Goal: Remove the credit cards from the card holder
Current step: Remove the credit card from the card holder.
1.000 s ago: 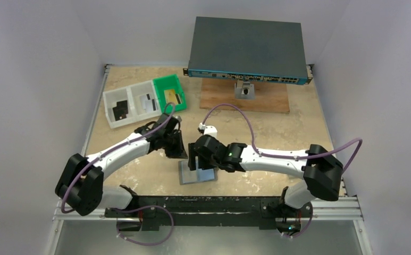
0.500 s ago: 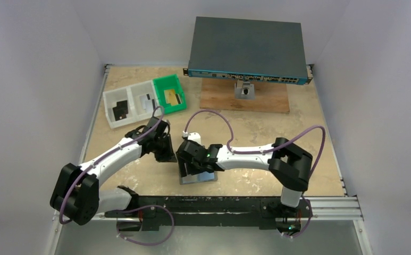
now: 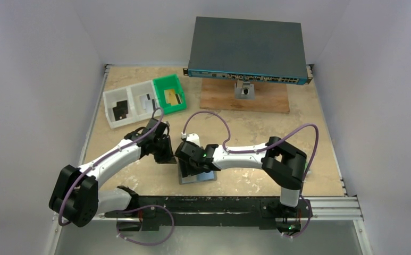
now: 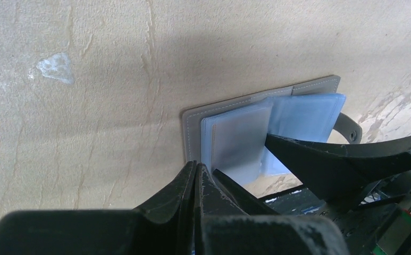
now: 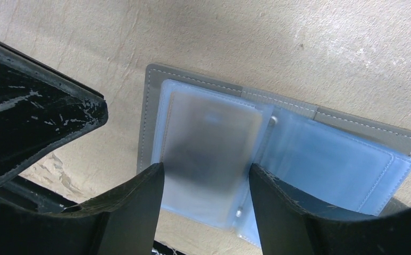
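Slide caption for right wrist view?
Open right hand straddles a clear pocket of the unfolded card holder on the table.

Top cam sits high and back, looking down over the whole desk [image 3: 299, 133]. Both wrist cams hang super close above the open card holder [image 4: 240, 138], each from a different side. All three views share it.

left tool [image 4: 195, 169] closed tight, right tool [image 5: 206, 172] parted, arms angled inward

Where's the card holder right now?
In the top view the card holder lies open on the table near the front edge, under the right gripper, with the left gripper just left of it.
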Motion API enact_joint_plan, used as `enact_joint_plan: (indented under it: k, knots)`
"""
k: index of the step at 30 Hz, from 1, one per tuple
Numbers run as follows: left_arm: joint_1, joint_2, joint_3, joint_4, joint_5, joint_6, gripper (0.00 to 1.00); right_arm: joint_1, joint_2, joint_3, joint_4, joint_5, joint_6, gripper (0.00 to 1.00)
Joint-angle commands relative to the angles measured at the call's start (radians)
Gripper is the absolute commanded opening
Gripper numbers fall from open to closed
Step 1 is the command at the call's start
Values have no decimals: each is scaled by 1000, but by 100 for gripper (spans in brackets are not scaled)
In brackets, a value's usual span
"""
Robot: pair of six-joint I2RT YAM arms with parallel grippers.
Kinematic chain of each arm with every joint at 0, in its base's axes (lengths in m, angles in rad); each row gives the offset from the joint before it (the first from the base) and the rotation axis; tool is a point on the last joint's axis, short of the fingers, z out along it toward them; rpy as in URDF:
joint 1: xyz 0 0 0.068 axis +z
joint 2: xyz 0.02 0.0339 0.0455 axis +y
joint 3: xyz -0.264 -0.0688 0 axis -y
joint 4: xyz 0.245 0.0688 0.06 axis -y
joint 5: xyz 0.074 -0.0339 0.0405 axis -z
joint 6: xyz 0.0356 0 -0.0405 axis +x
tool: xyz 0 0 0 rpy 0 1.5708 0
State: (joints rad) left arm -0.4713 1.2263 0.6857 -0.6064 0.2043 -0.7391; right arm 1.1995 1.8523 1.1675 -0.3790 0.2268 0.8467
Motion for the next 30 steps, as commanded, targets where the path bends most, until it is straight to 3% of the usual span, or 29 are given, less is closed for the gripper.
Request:
enact_joint_plan:
  k: [1,7,15,18,25,30]
  knots:
    - [7,-7,-13,34,23,13,0,5,4,-17,24,5,-2,59]
    - [7,4,-18,45,45,12,0,3,-2,-67,107,-87,18,60]
    - [5,15,-28,61,65,12,0,3,1,-101,140,-107,34,32]
    - [1,20,-33,65,69,10,0,3,9,-101,140,-108,35,28]
    - [0,-7,-72,51,32,4,0,-30,7,-163,195,-158,52,8]
    - [-3,3,-97,68,43,10,0,-61,-17,-238,285,-221,59,3]
